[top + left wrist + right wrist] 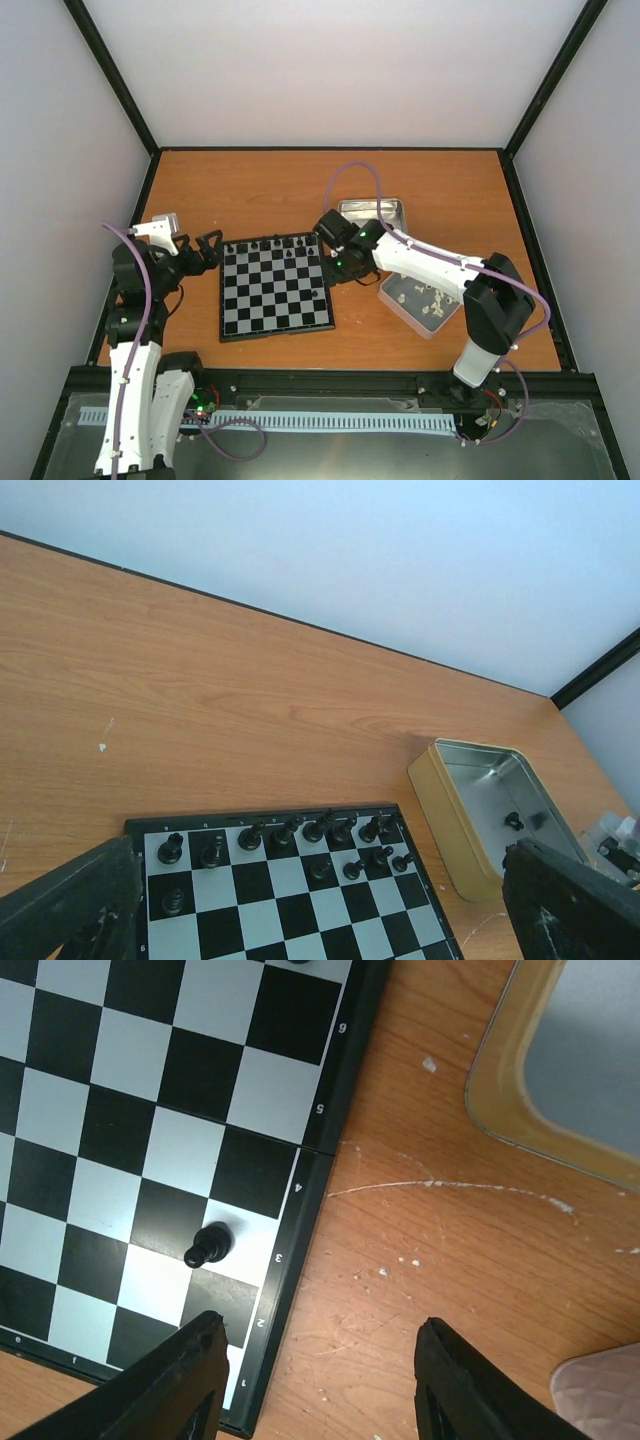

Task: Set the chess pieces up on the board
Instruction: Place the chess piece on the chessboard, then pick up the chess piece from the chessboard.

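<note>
The board [275, 300] lies flat in the middle of the table, with several black chess pieces [285, 246] standing along its far rows. In the left wrist view these chess pieces [315, 830] line the board's [300, 910] far edge. My left gripper [207, 248] hovers open just left of the board, its fingers [70, 905] empty. My right gripper [320, 1360] stands open over the board's right edge [300, 1220], nothing between its fingers [190, 1380]. A lone black pawn [208, 1245] stands on a light square just ahead of its left finger.
A silver tin [372, 214] sits beyond the board's far right corner and holds one black piece [513, 821]. A second tin [420, 300] with several white pieces lies to the right, under my right arm. Walls close in the table at the back and sides.
</note>
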Controlling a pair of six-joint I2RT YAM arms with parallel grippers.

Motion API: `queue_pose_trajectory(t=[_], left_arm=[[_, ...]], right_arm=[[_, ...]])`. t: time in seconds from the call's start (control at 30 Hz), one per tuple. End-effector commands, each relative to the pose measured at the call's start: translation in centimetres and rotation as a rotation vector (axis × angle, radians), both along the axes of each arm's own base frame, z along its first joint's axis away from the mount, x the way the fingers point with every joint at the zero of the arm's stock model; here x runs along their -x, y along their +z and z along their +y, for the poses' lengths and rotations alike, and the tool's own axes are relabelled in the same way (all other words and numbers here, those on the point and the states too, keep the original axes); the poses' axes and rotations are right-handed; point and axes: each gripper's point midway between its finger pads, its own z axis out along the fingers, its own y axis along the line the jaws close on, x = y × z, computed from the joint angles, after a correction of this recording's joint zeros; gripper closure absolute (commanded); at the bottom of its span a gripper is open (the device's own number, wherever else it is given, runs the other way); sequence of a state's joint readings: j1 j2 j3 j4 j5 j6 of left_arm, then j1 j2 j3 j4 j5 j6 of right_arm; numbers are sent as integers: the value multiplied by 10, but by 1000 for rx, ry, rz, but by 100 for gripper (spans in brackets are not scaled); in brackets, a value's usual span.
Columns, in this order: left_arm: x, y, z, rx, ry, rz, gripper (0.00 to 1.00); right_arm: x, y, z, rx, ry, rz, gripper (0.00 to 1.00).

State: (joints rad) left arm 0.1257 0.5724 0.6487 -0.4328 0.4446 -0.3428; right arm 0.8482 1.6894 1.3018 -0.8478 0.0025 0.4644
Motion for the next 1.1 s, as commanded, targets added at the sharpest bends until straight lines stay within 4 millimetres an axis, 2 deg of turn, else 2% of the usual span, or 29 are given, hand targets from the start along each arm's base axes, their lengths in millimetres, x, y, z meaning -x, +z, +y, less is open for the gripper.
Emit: queue_pose_trajectory(t=[0.0, 0.13, 0.23, 0.4, 0.63, 0.93, 1.07], left_arm=[[3, 14, -1, 2, 6, -59, 0], [4, 16, -2, 0, -1, -66, 0], [5, 17, -1, 0, 6, -72, 0], [5, 18, 1, -2, 17, -76, 0], [4, 16, 1, -1, 20, -69, 0], [5, 17, 2, -3, 24, -74, 0], [5, 17, 2, -4, 24, -76, 0]], right_arm=[[-3, -6, 15, -16, -17, -46, 49], [7, -12, 38, -41, 46, -37, 51], [10, -24, 47, -13, 65, -25, 53], [6, -38, 49, 29, 44, -39, 59], [12, -51, 58, 12, 81, 5, 71], [17, -54, 66, -2, 102, 30, 73], [17, -58, 66, 8, 103, 33, 83]])
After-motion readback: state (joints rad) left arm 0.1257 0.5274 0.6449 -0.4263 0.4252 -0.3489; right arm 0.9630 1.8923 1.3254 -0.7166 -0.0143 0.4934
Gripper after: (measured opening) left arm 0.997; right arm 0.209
